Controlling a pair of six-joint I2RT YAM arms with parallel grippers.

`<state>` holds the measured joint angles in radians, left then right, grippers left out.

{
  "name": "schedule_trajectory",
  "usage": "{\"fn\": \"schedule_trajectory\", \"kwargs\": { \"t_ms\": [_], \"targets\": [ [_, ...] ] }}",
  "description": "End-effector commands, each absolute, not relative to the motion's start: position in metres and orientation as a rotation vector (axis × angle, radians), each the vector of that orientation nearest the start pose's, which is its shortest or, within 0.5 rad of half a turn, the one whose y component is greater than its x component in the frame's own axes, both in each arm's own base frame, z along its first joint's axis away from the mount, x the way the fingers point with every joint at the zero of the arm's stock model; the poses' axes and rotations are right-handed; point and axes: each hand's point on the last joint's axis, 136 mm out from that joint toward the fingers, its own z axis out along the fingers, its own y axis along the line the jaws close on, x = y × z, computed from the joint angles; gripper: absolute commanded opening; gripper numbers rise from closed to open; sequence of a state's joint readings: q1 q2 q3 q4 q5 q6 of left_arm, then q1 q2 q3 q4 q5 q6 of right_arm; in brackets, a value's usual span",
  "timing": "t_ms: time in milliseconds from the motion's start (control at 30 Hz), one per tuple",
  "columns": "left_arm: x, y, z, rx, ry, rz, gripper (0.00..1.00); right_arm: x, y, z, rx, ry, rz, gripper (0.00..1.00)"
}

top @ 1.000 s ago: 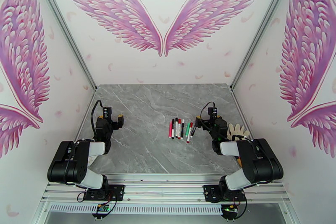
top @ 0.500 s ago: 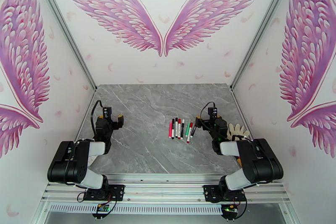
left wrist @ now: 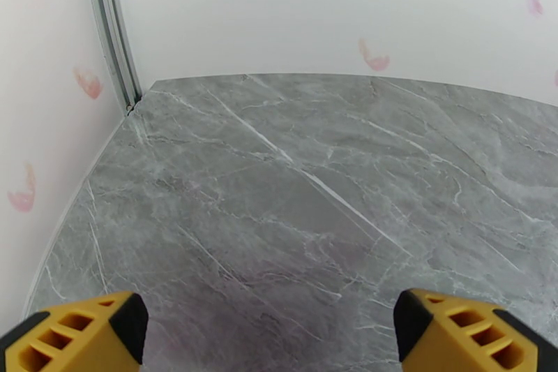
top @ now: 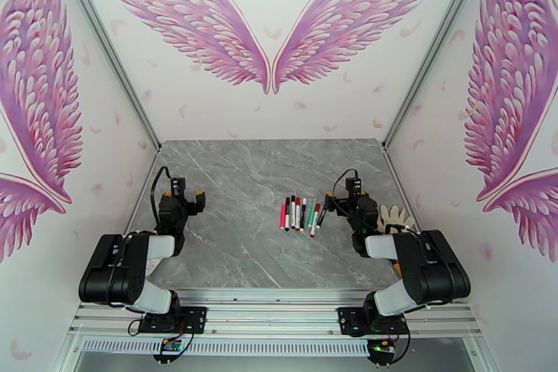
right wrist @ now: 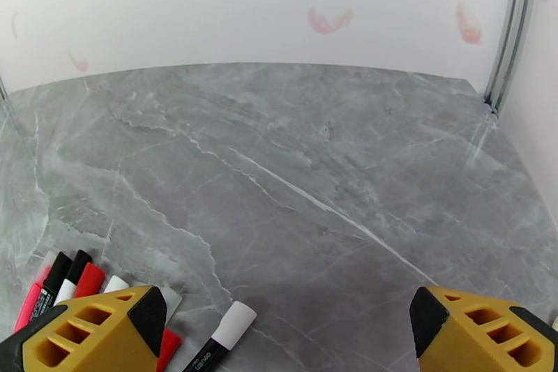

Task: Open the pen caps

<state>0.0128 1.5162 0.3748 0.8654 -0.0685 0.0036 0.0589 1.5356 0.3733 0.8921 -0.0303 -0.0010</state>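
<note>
Several pens (top: 301,214) lie side by side in a row right of the table's centre, with their caps (top: 298,201) on at the far ends. Seen from the right wrist, a white cap (right wrist: 236,323) on a black barrel, a red cap (right wrist: 89,278) and a black cap (right wrist: 57,270) sit at lower left. My right gripper (top: 345,197) (right wrist: 282,338) is open just right of the row, and its left finger (right wrist: 84,328) covers part of the pens. My left gripper (top: 183,194) (left wrist: 272,338) is open over bare table at the left, far from the pens.
A white glove (top: 395,216) lies by the right wall behind my right arm. The grey marble table (top: 244,178) is walled on three sides, with metal corner posts (left wrist: 111,24) (right wrist: 509,24) at the back.
</note>
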Motion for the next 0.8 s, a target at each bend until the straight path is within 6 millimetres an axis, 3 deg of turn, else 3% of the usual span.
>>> {"fn": "schedule_trajectory", "kwargs": {
  "t_ms": [0,267,467,600,767],
  "targets": [
    [0.395,0.016,0.116,-0.05,1.821,0.075,0.99,0.396,0.025,0.112,-0.061,1.817,0.058,0.99],
    [0.392,0.015,0.125,-0.05,1.805,0.1,0.99,0.394,0.025,0.118,-0.059,1.805,0.057,0.99],
    [0.391,0.016,0.141,-0.066,1.83,0.136,0.99,0.39,0.025,0.134,-0.063,1.815,0.055,0.99],
    [0.385,0.013,0.169,-0.091,1.82,0.173,0.99,0.389,0.026,0.145,-0.057,1.861,0.069,0.99],
    [0.38,0.0,0.201,-0.15,1.843,0.088,0.99,0.377,0.027,0.175,-0.01,1.885,0.106,0.99]
  ]
}}
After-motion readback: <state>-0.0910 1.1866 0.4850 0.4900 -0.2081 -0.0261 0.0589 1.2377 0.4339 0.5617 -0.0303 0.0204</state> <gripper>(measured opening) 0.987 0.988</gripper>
